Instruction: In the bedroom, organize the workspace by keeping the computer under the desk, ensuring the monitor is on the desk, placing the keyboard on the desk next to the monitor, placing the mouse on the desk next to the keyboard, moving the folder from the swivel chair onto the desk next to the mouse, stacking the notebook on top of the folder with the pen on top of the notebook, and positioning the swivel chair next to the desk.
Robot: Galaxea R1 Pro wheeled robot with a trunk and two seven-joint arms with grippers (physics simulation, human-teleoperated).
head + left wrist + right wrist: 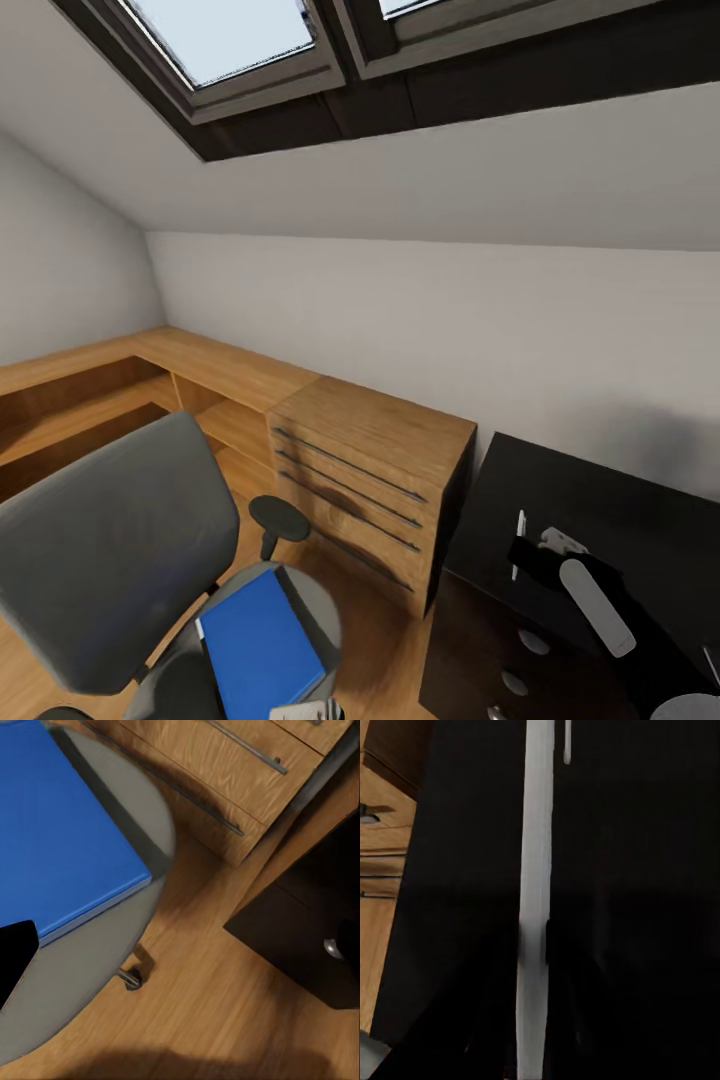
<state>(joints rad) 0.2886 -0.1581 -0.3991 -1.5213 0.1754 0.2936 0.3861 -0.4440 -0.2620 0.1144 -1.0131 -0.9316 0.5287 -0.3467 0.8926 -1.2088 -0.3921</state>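
Wooden drawer unit (375, 480) under sloped ceiling with skylight (225, 35)

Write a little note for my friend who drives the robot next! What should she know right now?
Left tool: hangs over the swivel chair; whether it is open or shut cannot be told.
Right tool: over the black desk, apparently pinching a thin white thing; what it is cannot be told.
Blue folder lies on the chair seat, beside the wooden drawer unit.
Done: nothing I can confirm.
Left: lift the folder onto the desk, stack notebook and pen on it, check the other desk things, then roll the chair to the desk.
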